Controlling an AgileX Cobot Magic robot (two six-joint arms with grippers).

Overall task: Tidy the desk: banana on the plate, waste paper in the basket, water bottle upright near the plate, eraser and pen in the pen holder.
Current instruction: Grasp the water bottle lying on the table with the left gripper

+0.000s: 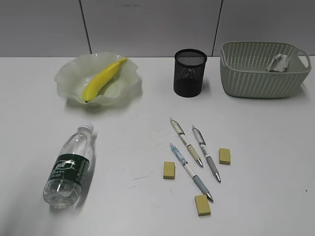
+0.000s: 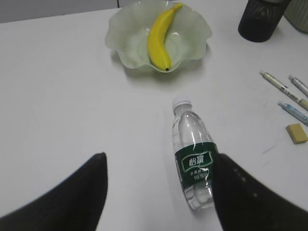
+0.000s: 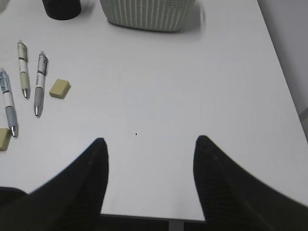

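Banana: your banana (image 1: 104, 78) lies in the pale green plate (image 1: 66, 81) at the back left of the white desk (image 1: 275, 162).
Bottle: your water bottle (image 1: 68, 167) lies on its side at the front left, cap toward the plate, well apart from it.
Left hand: your left gripper (image 2: 159, 192) is spread open above the desk. The bottom of the bottle (image 2: 194, 162) lies between its two dark fingers (image 2: 77, 197), close to the right one. You hold nothing.
Right hand: your right gripper (image 3: 149, 178) is open too, over a bare part of the desk near the front edge. It holds nothing.
Pens: three pens (image 1: 194, 157) lie side by side in the middle, tips toward the front right.
Erasers: three yellow erasers (image 1: 169, 170) lie on the desk around the pens.
Pen holder: the black mesh pen holder (image 1: 190, 72) stands upright at the back, between the plate and the basket.
Basket: the green basket (image 1: 256, 78) sits at the back right, with the waste paper (image 1: 279, 63) inside it.
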